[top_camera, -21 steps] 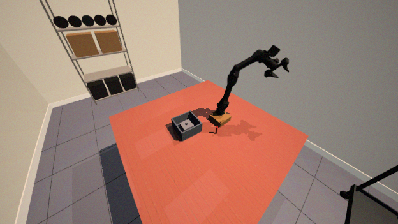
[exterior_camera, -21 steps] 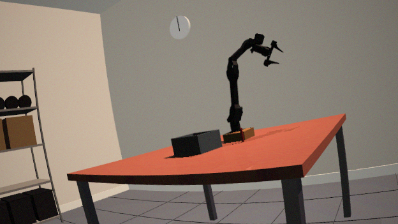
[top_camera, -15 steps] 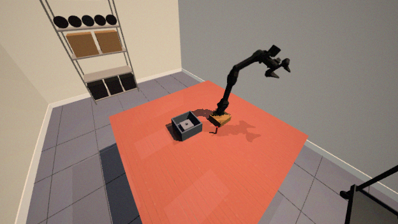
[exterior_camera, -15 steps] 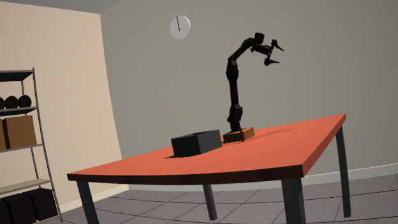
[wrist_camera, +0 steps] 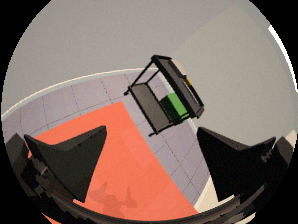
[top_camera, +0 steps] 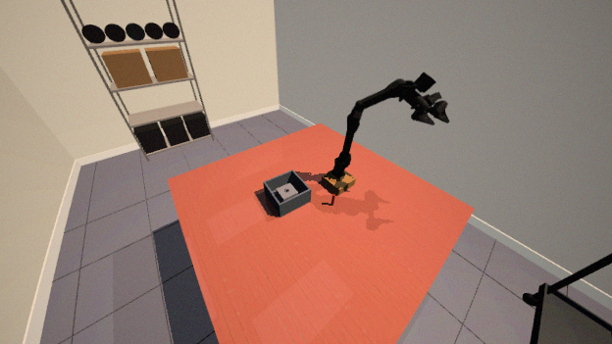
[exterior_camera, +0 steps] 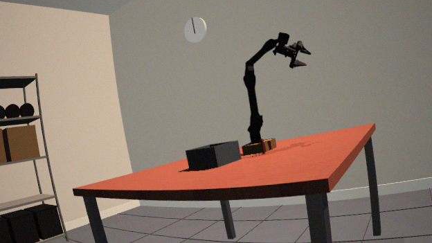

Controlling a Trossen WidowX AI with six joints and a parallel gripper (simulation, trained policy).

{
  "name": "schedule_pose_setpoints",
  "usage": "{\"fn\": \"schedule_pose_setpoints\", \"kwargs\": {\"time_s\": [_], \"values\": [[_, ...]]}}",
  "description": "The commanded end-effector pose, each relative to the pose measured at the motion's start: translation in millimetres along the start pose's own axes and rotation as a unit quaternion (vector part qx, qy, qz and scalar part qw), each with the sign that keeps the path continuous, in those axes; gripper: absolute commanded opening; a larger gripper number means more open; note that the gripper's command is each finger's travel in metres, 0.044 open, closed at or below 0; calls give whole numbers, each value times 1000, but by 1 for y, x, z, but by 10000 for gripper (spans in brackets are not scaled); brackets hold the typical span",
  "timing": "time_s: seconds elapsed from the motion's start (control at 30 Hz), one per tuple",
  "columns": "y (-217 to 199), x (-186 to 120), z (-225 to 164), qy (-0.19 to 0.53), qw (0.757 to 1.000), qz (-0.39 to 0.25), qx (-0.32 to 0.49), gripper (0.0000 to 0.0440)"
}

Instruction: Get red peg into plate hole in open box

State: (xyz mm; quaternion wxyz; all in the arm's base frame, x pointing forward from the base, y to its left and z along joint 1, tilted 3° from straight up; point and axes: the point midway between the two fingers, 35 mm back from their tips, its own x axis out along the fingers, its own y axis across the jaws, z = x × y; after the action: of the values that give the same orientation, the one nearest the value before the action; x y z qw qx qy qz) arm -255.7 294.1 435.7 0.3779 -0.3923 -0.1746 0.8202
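Note:
The red peg stands upright on the table, close in front of the arm's base. The open grey box sits beside the base, to the left of the peg in the top and exterior views. The pale plate with a small dark hole shows at its bottom in the top view; the box walls hide it in the exterior view. My gripper is wide open and empty, high above the table and far from peg and box. The peg and box are out of the wrist view.
The red-orange table carries the arm's mottled yellow-brown base. A dark cart with a green block stands on the floor beyond the table. A shelf rack stands by the far wall.

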Motion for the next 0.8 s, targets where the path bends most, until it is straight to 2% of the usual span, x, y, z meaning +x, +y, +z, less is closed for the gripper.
{"fn": "schedule_pose_setpoints", "kwargs": {"time_s": [0.0, 0.37, 0.57, 0.77], "values": [[-13, 2, -21, 22, 997, -7, 69, 440], [-47, 4, -79, 80, 965, -42, 247, 440], [-60, 1, -114, 112, 932, -65, 340, 440], [-71, -3, -150, 142, 888, -92, 428, 440]]}}
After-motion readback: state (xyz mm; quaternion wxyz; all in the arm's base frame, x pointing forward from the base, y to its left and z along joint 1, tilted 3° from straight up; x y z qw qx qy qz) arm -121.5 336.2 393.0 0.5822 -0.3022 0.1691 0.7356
